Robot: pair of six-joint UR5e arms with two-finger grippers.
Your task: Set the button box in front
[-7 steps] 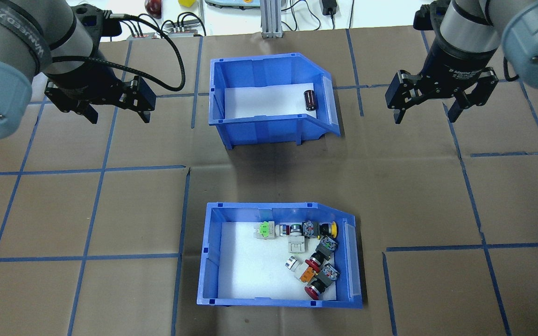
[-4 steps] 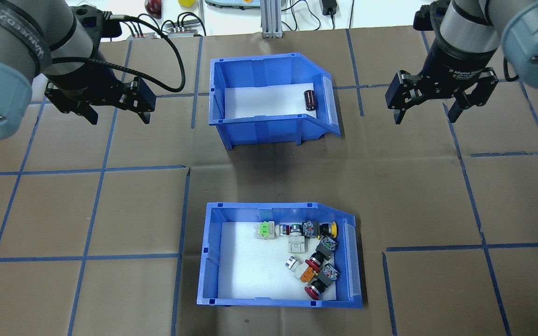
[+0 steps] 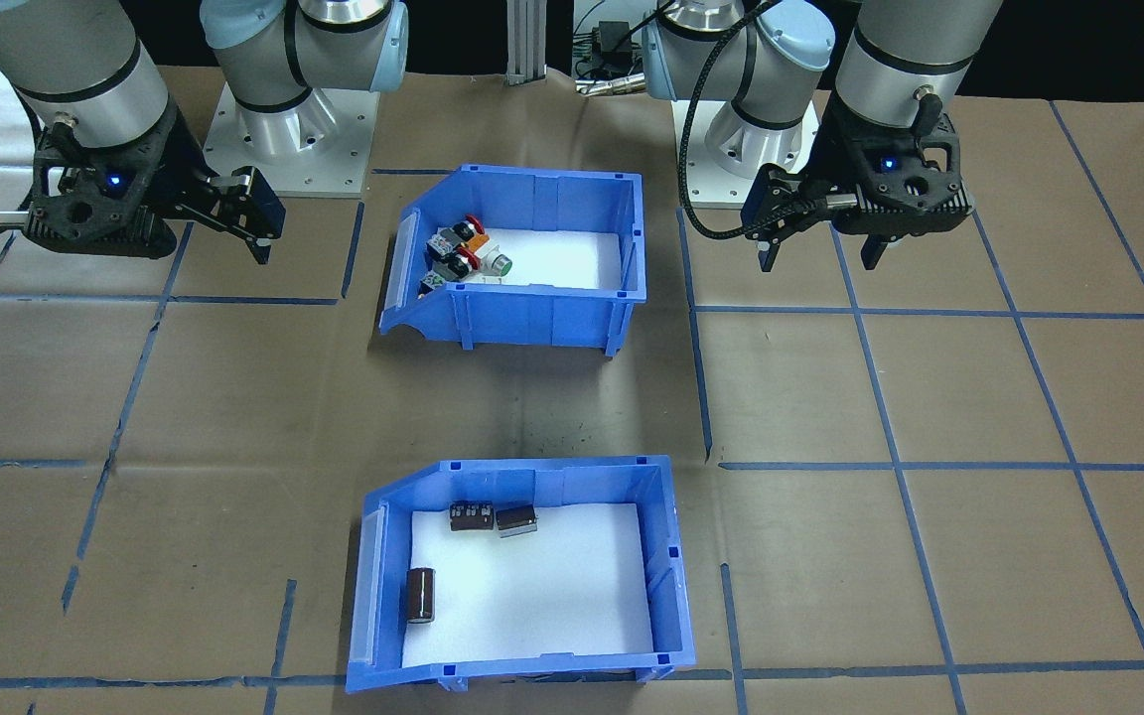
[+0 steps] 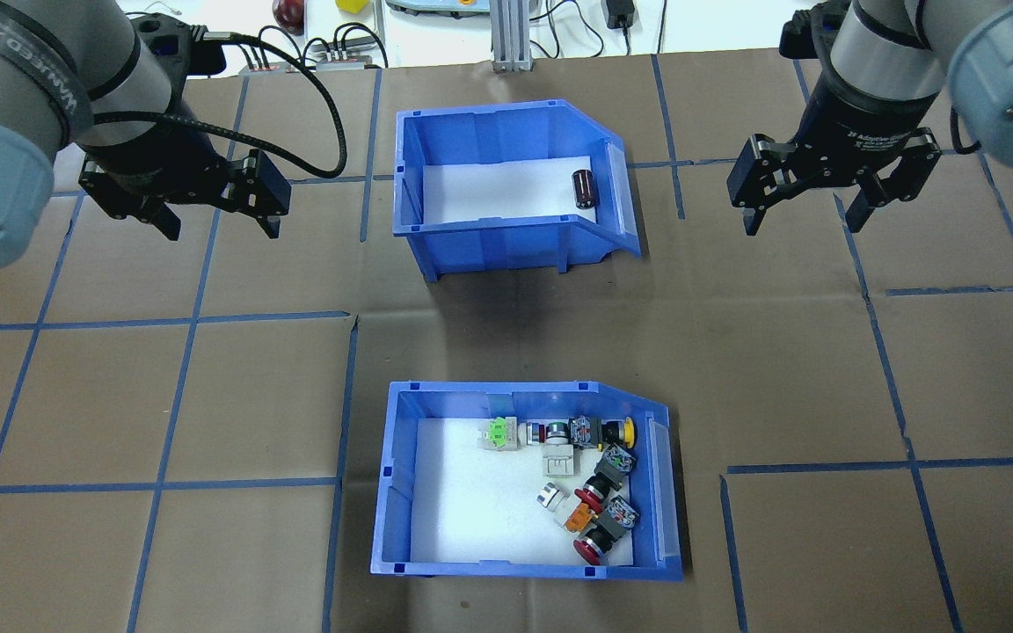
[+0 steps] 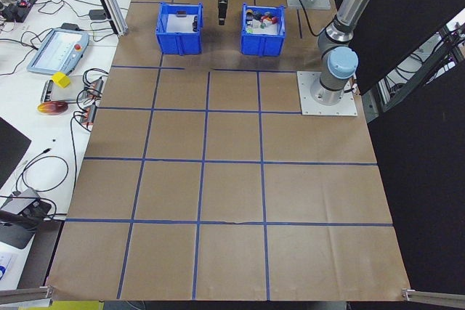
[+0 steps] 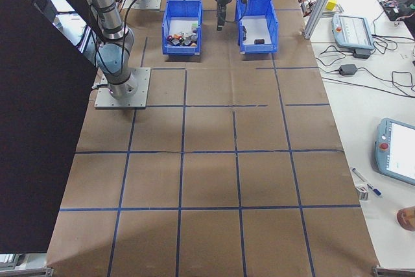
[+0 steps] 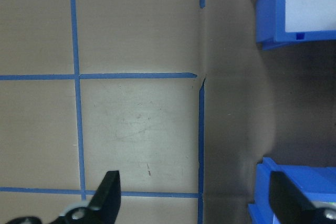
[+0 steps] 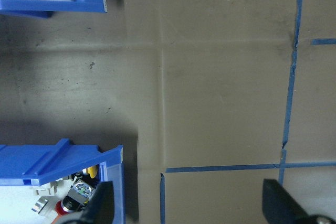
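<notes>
The button box (image 4: 394,479), a blue bin with a white liner and coloured push-buttons (image 4: 590,492), sits at the near centre of the table, its sloped end to the right. In the front-facing view the button box (image 3: 532,320) is the bin closer to the robot's base. My left gripper (image 4: 223,230) hovers open over bare table, far to the left of both bins. My right gripper (image 4: 801,225) hovers open far to the right. Both grippers hold nothing. The right wrist view catches a corner of the button box (image 8: 52,166) at lower left.
A second blue bin (image 4: 489,233) with a dark cylinder (image 4: 583,189) stands beyond the button box, with a strip of brown table between them. Blue tape lines grid the table. Cables and devices lie past the far edge.
My left arm has shifted slightly, its gripper dropping a little toward the near side. The right gripper and both bins are where they were.
</notes>
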